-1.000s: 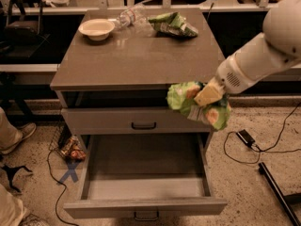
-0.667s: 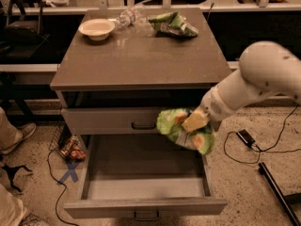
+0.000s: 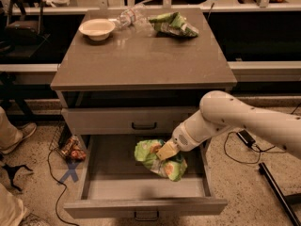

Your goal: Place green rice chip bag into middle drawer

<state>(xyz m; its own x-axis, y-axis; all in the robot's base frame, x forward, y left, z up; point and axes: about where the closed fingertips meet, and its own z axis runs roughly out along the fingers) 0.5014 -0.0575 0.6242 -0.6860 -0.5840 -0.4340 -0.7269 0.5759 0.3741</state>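
Observation:
The green rice chip bag (image 3: 149, 156) is crumpled, bright green with yellow patches, and hangs inside the open middle drawer (image 3: 141, 188), just above its flat floor. My gripper (image 3: 165, 150) is shut on the bag's upper middle, with the white arm reaching in from the right over the drawer's right wall. The drawer is pulled well out; its front panel (image 3: 146, 206) and small dark handle show at the bottom of the view. The part of the bag behind my fingers is hidden.
The drawer above (image 3: 127, 121) is shut. On the cabinet top (image 3: 141, 60) stand a white bowl (image 3: 96, 28), a clear plastic bottle (image 3: 129, 17) and a smaller striped green bag (image 3: 174, 23). A snack packet (image 3: 71, 149), cables and a blue tape cross (image 3: 70, 172) lie on the floor left.
My gripper has carried the bag down and to the left, from in front of the cabinet's right side into the open drawer.

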